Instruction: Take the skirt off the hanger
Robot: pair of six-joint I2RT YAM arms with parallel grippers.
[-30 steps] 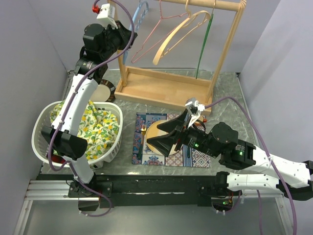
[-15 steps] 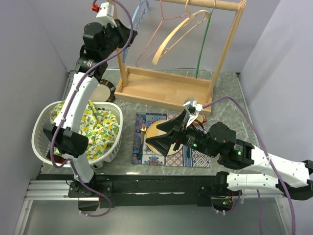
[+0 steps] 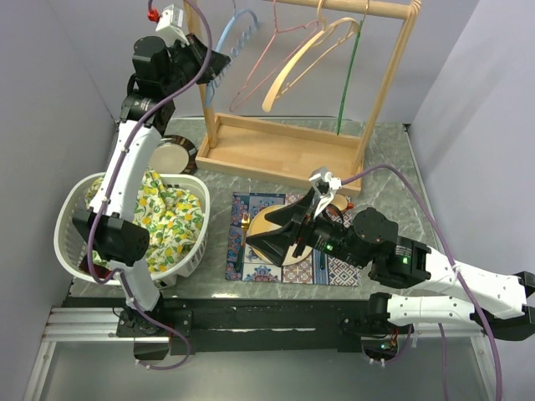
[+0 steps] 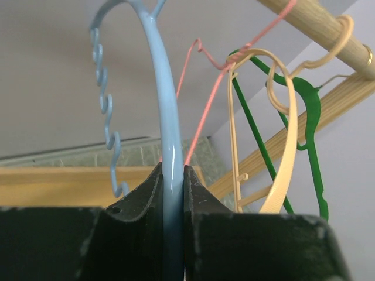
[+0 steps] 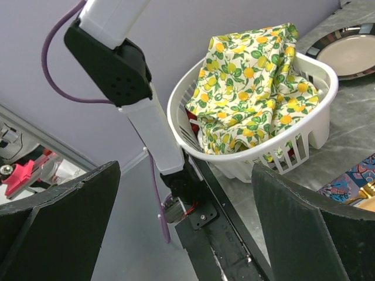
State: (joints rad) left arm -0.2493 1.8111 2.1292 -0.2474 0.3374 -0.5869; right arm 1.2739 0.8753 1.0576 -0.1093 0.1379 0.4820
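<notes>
From above, the left gripper [image 3: 212, 65] is raised high at the far left, pinching the blue hanger [image 3: 227, 33] by its lower arm. That hanger sits at the left end of the wooden rack [image 3: 276, 150], with a pink hanger [image 3: 251, 83], a cream hanger [image 3: 292, 71] and a green hanger [image 3: 347, 83] to its right. The skirt [image 3: 171, 219], yellow with a lemon print, lies bunched in the white basket [image 3: 67, 221] at the near left of the table [image 3: 384, 159], well apart from every hanger. A plate [image 3: 173, 156] sits just beyond the basket. The right gripper [image 3: 263, 227] is held high over a patterned mat [image 3: 242, 261] in the middle, with its jaws spread and nothing between them.

In the left wrist view, the two dark fingers [image 4: 140, 199] press together on the blue hanger's arm, which rises between them and curves up and left. The pink, cream and green hangers hang behind it to the right from the rack's rod [image 4: 316, 26].

In the right wrist view, the fingers [image 5: 64, 216] stand wide apart at the lower corners. Between them lies the basket with the skirt heaped over its rim, the left arm's base just to its left, the plate at the far right and a corner of the mat at the lower right.
</notes>
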